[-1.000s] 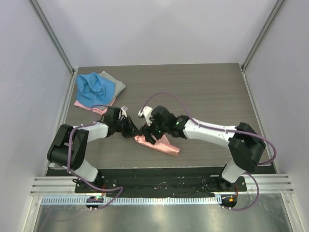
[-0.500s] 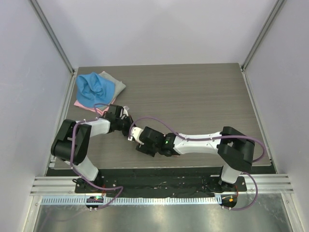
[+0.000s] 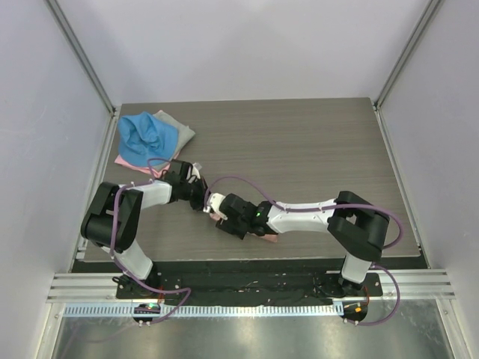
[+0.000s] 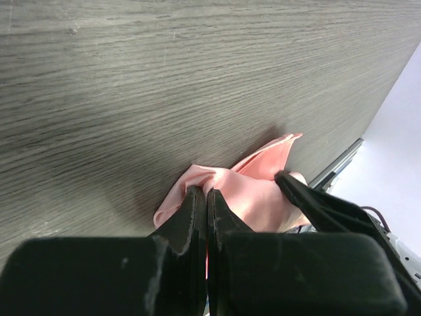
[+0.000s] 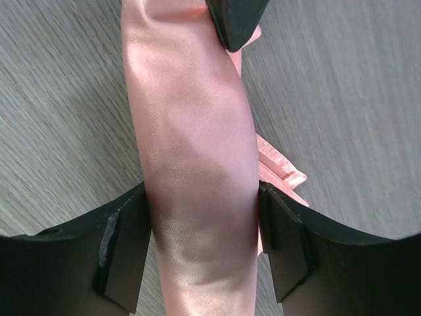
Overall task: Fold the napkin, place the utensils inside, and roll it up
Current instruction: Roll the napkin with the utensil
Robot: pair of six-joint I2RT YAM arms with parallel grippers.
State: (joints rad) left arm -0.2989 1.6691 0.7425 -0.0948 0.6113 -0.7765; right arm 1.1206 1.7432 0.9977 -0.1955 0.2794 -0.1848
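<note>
1. At the far left corner of the bench (image 3: 314, 142) lies a crumpled blue cloth (image 3: 146, 137). It rests over a grey cloth (image 3: 179, 131) and over a small pink cloth (image 3: 129, 161), whose edge shows at the near side of the pile. This pile is close beside my left pincer and well apart from the right one
2. My left pincer (image 4: 206, 197) is low over the bench, left of the middle and nearer to the front edge than to the far one. Its two fingers are pressed together with no gap between them. The tips are at the crumpled end of the napkin (image 5: 191, 118) and touch it, but I cannot tell if a fold of cloth is caught between them
3. The napkin lies on the bench near the front edge, a little left of the middle. It is a long, shiny salmon-pink roll, and a flat corner of layered edges comes out at one side of it. From above, my right arm covers most of it and only a bit of its left end and its right end show, close to the front edge
4. My right pincer (image 5: 200, 197) is just beside the left one. It stands wide, with one finger on each side of the roll, and is closing on the napkin but does not hold it yet
5. In the right wrist view, one dark fingertip of the left pincer touches the far end of the roll
6. My right arm lies low along the front of the bench, stretched from its base at the right towards the left
</note>
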